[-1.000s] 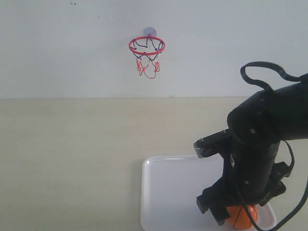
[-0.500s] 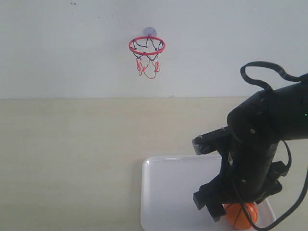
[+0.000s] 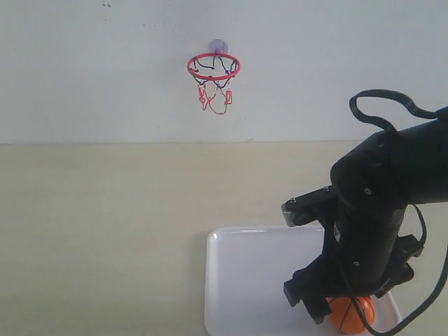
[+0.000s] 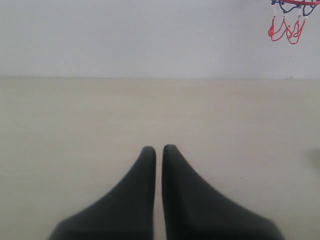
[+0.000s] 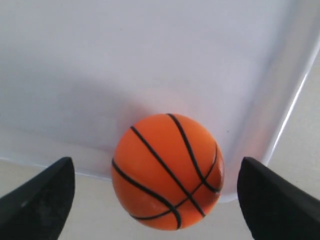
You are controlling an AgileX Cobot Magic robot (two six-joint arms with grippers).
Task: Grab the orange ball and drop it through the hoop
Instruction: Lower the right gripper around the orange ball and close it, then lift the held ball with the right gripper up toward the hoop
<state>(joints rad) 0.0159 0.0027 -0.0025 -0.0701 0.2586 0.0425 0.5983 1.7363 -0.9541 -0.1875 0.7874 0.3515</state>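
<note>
My right claw point(image 5: 157, 200) gapes wide astride the ball point(image 5: 167, 170), which sits in the tray's point(image 5: 150, 60) corner by the worktop's near right corner. I should centre, then close across its middle. My wrist view shows that gap. The exterior view hides it but shows the hoop point(image 3: 213, 68) beyond the far edge.

One orange ball point(image 3: 350, 313), marked with several black seams. One hoop point(image 3: 213, 68): one red ring, one string net, one round mount. One white tray point(image 3: 245, 280). One pale surface point(image 3: 105, 231). One black arm point(image 3: 371, 210) in the exterior view, trailing one looped cable point(image 3: 381, 105). Two grippers in all: one left gripper point(image 4: 158, 150), one right gripper point(image 5: 156, 170), two jaws on each.
</note>
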